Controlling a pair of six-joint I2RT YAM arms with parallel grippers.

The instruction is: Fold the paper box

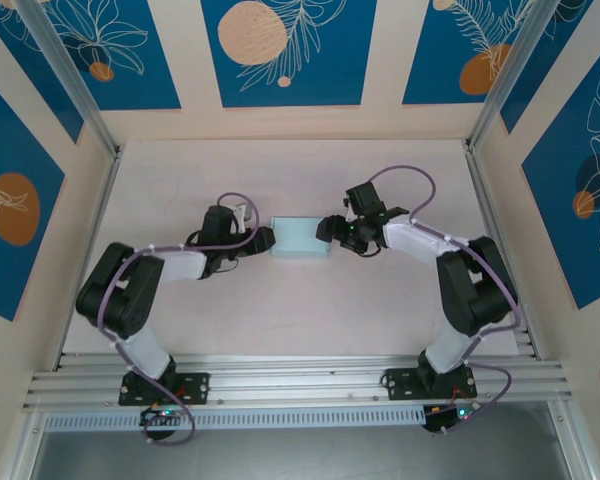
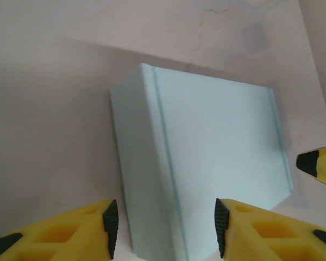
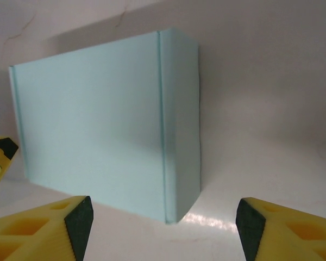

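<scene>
Top view, paper box [image 1: 300,239]: a closed, pale blue rectangular box lying flat near the middle of the surface [image 1: 280,320], its long side running left to right.
Top view, left end effector [image 1: 268,240]: my left arm bends in from the left and its tip sits just beside the box's left end. I cannot tell from here whether it touches.
Top view, right end effector [image 1: 326,228]: my right arm bends in from the right and its tip sits at the box's right end, a little toward the far side.
Left wrist view, box: top face and one side wall show, with creases along both short edges. It rests on the surface.
Left wrist view, left end effector: my yellow fingers stand apart and the box's nearest end reaches between their black pads [image 2: 111,220]. One pad is clear of the side wall and the other is over the top face. I clamp nothing.
Left wrist view, past the box: a yellow, black-tipped fingertip [image 2: 314,163] of my right end effector shows.
Right wrist view, box: it stands ahead of my fingers, with one upright corner edge nearest.
Right wrist view, right end effector: my fingers are wide apart, and that corner lies between the pads [image 3: 249,222] with open gaps on both sides. Nothing is gripped.
</scene>
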